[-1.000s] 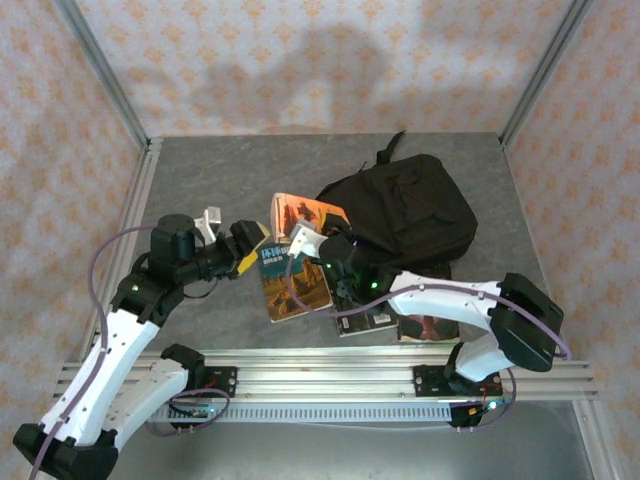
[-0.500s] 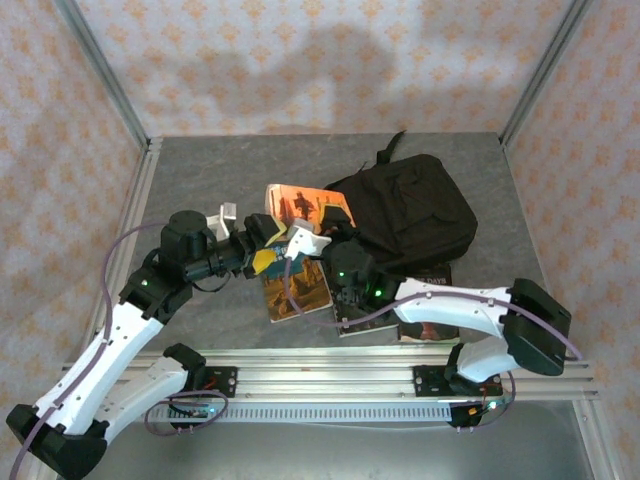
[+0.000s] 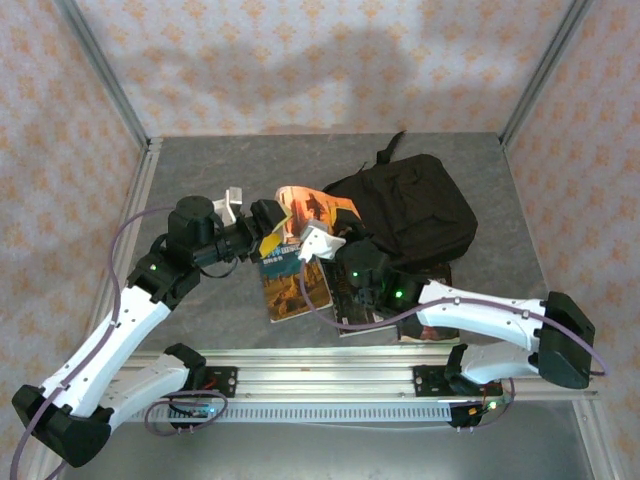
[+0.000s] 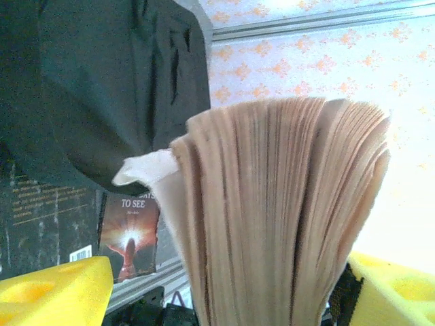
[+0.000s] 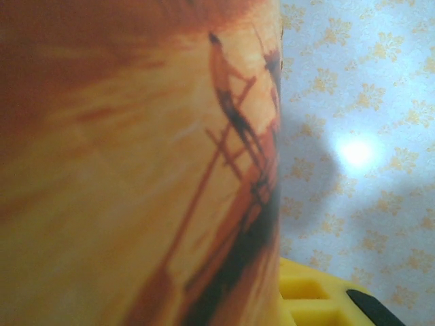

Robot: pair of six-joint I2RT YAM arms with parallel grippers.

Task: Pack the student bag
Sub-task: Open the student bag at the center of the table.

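The student bag (image 3: pixel 415 208), a black backpack, lies at the back right of the mat; its dark fabric (image 4: pixel 102 88) is also in the left wrist view. An orange-covered book (image 3: pixel 312 208) is held up off the table beside the bag's left edge. My right gripper (image 3: pixel 316 240) is shut on the book's lower part, the cover (image 5: pixel 136 170) pressed against its yellow finger (image 5: pixel 319 299). My left gripper (image 3: pixel 272 228) stands open around the book's page edge (image 4: pixel 285 204), with a gap beside its left finger (image 4: pixel 54 292).
Three more books lie flat in front of the bag: a tan-covered one (image 3: pixel 295 285), a dark one (image 3: pixel 355 305), and one with a glowing figure (image 3: pixel 425 328) (image 4: pixel 129 234). Metal frame rails (image 3: pixel 140 190) border the mat, with patterned walls behind.
My left gripper has moved right and slightly up to straddle the raised orange book. The right arm has moved higher, keeping the book up.
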